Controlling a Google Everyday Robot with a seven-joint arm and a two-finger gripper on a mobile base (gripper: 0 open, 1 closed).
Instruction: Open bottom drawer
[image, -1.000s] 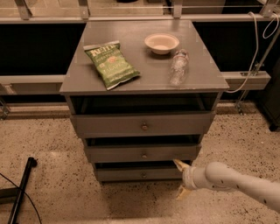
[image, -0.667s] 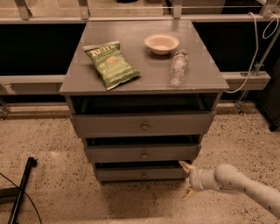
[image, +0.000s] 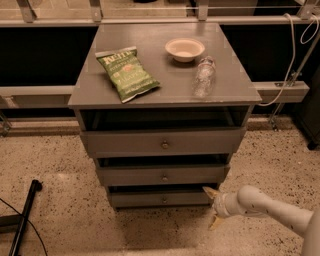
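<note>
The bottom drawer (image: 150, 199) is the lowest of three in the grey cabinet (image: 85, 97). It has a flat grey front, a small round knob (image: 164, 200) at centre and a dark gap above it. My gripper (image: 212, 207) is low down by the drawer's right end, just off the cabinet's right front corner. Its two pale fingers are spread apart, one above the other, with nothing between them. My white arm (image: 270, 207) reaches in from the lower right.
On the cabinet top lie a green chip bag (image: 127, 72), a pale bowl (image: 184, 49) and a clear plastic bottle (image: 204, 76) on its side. A black pole (image: 22, 220) lies on the speckled floor at left. A rail with cables runs behind.
My gripper and arm have shifted slightly to the right, away from the drawer's front. The drawers have not visibly moved.
</note>
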